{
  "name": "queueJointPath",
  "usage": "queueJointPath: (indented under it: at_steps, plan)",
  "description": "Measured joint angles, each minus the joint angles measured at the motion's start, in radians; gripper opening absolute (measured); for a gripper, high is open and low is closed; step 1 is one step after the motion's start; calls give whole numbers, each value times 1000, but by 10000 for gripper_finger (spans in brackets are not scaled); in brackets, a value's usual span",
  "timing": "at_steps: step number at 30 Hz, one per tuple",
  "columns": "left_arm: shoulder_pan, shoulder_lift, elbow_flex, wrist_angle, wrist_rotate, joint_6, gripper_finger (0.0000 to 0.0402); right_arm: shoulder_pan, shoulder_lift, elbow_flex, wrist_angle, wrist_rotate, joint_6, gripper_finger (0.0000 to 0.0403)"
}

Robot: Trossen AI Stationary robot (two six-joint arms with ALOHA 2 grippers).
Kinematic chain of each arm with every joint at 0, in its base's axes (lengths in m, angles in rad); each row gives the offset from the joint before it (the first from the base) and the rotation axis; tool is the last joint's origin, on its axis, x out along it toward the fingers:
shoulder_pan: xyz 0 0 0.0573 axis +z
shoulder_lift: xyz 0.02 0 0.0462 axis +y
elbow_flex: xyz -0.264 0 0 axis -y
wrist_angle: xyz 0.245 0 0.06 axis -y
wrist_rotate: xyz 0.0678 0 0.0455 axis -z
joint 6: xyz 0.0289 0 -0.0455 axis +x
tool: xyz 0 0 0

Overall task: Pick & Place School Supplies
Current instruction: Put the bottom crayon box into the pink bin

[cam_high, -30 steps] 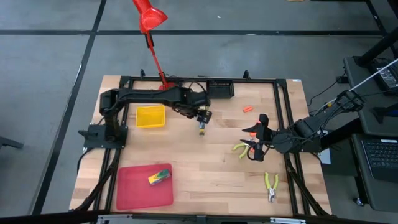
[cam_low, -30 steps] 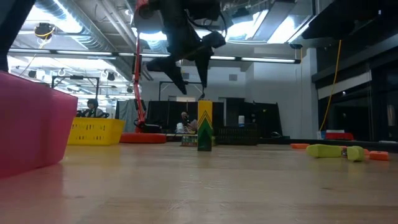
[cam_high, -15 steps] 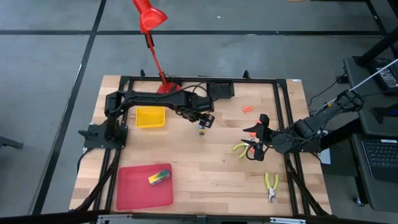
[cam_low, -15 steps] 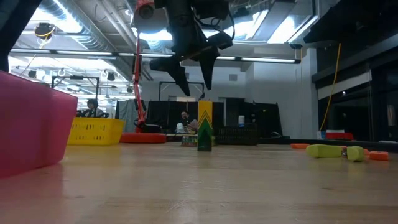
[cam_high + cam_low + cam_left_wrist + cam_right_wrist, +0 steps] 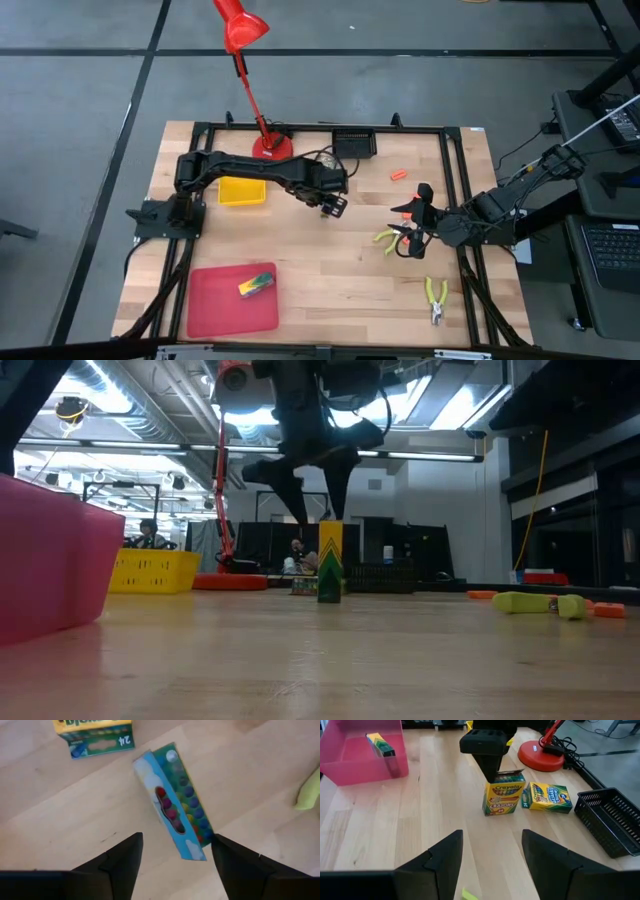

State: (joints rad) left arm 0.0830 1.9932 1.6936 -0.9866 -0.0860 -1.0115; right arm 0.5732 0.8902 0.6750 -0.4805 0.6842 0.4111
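Worktop (image 5: 330, 290): pale wood inside a black frame, seen from above with an arm at each side.
Red tray (image 5: 215, 310): at the near left corner; one green-and-yellow boxed set (image 5: 255, 283) lies inside it.
Yellow tray (image 5: 242, 190): farther back on the left, partly under the left arm.
Red lamp (image 5: 272, 145): its base stands at the back edge, just behind the left arm.
Left pincer (image 5: 315, 495): reached out to mid-worktop and poised directly over the upright crayon box (image 5: 329, 560). Its fingers (image 5: 120, 865) are spread wide to either side of the box top and grip nothing. The low view does not settle whether the tips touch the box.
Upright crayon box: stands on end at mid-worktop, under the left pincer, well apart from both trays.
Flat crayon box (image 5: 550, 797): lies on its side just beside the upright one, toward the black tray.
Black tray (image 5: 355, 143): at the back edge, right of the lamp base.
Orange piece (image 5: 398, 176): lies alone right of centre, near the back.
Green-handled tool (image 5: 387, 238): lies on the wood just beside the right pincer.
Right pincer (image 5: 492, 845): waits high over the right side, fingers apart and empty.
Pliers (image 5: 434, 298): lie near the front right corner, apart from everything else.
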Motion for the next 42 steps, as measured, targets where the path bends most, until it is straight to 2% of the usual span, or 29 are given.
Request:
queueJointPath:
  at_steps: [4, 11, 13, 19, 26, 34, 42]
  plan:
    - [1, 0, 0, 2, -8, 3, 178, 0, 0, 0, -5, 0, 0, 208]
    - [2, 0, 0, 27, -30, 65, 30, 0, 0, 0, -9, 0, 1, 208]
    - [2, 0, 0, 26, -42, 81, 10, 0, 0, 0, -9, -1, 1, 208]
    - [-24, -23, -1, -13, -107, 133, 3, 0, 0, 0, -33, -4, 25, 208]
    - [-124, -149, -1, -79, -165, 105, 3, 16, 0, 0, -58, 5, 53, 208]
    - [-401, -249, -1, -296, -208, -190, 2, 64, 0, 0, -49, 55, 79, 208]
    - [-733, -264, -1, -320, -243, -560, 2, 84, 0, 0, 13, 87, 78, 208]
